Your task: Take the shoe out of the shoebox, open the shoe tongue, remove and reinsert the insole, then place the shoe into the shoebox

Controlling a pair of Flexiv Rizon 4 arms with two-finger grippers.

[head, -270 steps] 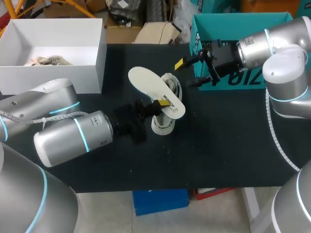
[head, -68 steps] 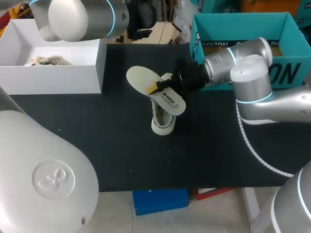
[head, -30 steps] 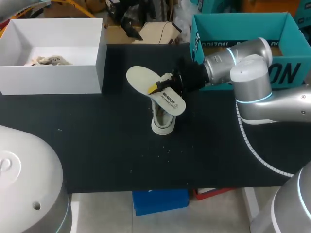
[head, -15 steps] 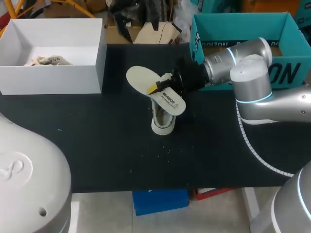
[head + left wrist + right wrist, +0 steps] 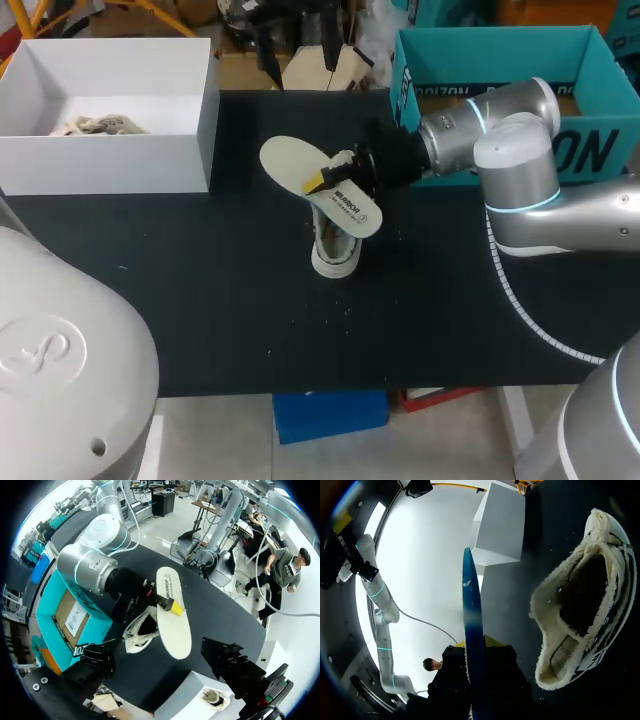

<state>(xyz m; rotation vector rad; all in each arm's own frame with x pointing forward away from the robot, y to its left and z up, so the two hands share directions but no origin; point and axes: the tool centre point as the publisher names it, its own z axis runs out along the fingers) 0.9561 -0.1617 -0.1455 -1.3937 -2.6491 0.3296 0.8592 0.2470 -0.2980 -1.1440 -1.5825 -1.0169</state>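
Now | right hand (image 5: 330, 185) clamped on insole (image 5: 296, 163) above shoe (image 5: 336, 252) | left hand (image 5: 165, 661) wide open, empty

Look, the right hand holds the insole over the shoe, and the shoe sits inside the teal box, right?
Not quite. The right hand holds the insole over the shoe, but the shoe sits on the black table, outside the teal box. The head view shows it.
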